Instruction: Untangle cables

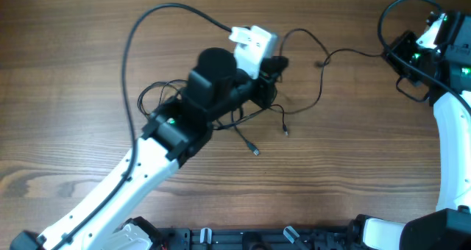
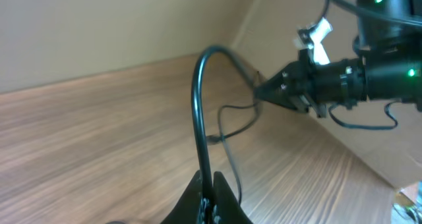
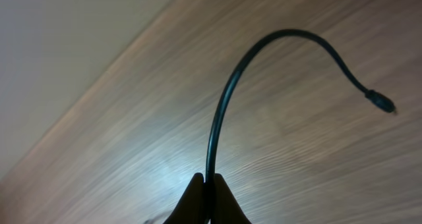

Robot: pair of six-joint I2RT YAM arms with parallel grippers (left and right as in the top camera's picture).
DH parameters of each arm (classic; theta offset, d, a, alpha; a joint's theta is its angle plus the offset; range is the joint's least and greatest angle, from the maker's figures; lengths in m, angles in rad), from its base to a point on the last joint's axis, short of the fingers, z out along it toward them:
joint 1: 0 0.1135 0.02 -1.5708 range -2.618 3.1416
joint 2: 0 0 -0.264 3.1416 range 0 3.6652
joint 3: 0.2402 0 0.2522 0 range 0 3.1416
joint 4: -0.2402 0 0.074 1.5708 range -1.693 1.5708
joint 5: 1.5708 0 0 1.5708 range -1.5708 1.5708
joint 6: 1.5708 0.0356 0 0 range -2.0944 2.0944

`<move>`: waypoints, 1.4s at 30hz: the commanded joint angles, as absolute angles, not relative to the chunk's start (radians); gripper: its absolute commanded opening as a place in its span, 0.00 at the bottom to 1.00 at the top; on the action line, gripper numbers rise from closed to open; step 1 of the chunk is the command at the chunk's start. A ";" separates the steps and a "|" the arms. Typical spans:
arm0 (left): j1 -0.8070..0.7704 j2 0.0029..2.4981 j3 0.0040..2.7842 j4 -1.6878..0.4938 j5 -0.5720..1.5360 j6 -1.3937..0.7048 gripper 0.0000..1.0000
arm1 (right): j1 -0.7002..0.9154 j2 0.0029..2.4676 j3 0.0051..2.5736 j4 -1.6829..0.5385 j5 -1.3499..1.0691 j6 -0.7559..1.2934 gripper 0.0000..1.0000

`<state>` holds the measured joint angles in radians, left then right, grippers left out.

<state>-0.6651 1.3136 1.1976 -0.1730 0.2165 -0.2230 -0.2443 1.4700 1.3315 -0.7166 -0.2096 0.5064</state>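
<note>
Several thin black cables (image 1: pixel 163 95) lie tangled on the wooden table under and around my left arm. Two loose plug ends (image 1: pixel 255 151) lie in front of it. My left gripper (image 1: pixel 274 65) is at the middle of the table, shut on a cable (image 2: pixel 198 112) that arcs up from its jaws (image 2: pixel 210 192). One cable (image 1: pixel 346 53) runs across the table to my right gripper (image 1: pixel 388 53), which also shows in the left wrist view (image 2: pixel 264 92). My right gripper (image 3: pixel 208 188) is shut on a cable (image 3: pixel 227 99) that curves to a small plug (image 3: pixel 382 104).
The thicker black wire (image 1: pixel 132 44) of my left arm loops over the table's back left. My right arm (image 1: pixel 449 132) stands along the right edge. The arms' bases (image 1: pixel 243 239) line the front edge.
</note>
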 commanded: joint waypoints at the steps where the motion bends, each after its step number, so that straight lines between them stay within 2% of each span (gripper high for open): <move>1: -0.599 1.232 1.204 -0.217 0.207 -0.226 0.04 | -0.240 1.482 1.348 -0.734 0.031 0.490 0.04; 5: -0.551 1.230 1.204 -0.329 0.162 -0.226 0.04 | -0.240 1.482 1.348 -0.738 0.039 0.490 0.04; 7: -0.539 1.232 1.204 -0.401 -0.059 -0.352 0.04 | -0.242 1.482 1.348 -0.751 0.113 0.490 0.04; 9: -0.522 1.232 1.204 -0.448 -0.168 -0.474 0.04 | -0.242 1.482 1.348 -0.770 0.202 0.498 0.04; 13: -0.466 1.232 1.204 -0.479 -0.173 -0.568 0.04 | -0.242 1.482 1.348 -0.821 0.484 0.514 0.04; 15: -0.447 1.232 1.204 -0.485 -0.174 -0.585 0.04 | -0.244 1.482 1.348 -0.832 0.546 0.545 0.04; 18: -0.426 1.232 1.204 -0.487 -0.173 -0.585 0.04 | -0.244 1.482 1.348 -0.831 0.541 0.553 0.04; 21: -0.411 1.228 1.204 -0.481 -0.159 -0.585 0.04 | -0.244 1.482 1.347 -0.832 0.415 0.549 0.04; 24: -0.381 1.216 1.204 -0.394 0.056 -0.534 0.04 | -0.244 1.483 1.345 -0.831 0.028 0.486 0.04; 26: -0.364 1.218 1.204 -0.260 0.418 -0.422 0.04 | -0.239 1.486 1.317 -0.802 -0.258 0.466 0.04; 27: -0.363 1.219 1.204 -0.207 0.554 -0.394 0.04 | -0.229 1.494 1.304 -0.785 -0.326 0.468 0.04; 30: -0.363 1.219 1.204 -0.114 0.776 -0.392 0.04 | -0.196 1.532 1.281 -0.741 -0.342 0.475 0.04; 37: -0.363 1.217 1.204 -0.115 0.822 -0.392 0.04 | -0.143 1.641 1.281 -0.696 -0.363 0.472 0.04; 42: -0.363 1.217 1.204 -0.105 0.848 -0.392 0.04 | -0.143 1.706 1.281 -0.694 -0.294 0.471 0.04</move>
<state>-0.3672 1.2308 1.1961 -0.1188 0.7940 -0.4122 -0.1463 1.6596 1.2884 -0.7013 -0.3347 0.4911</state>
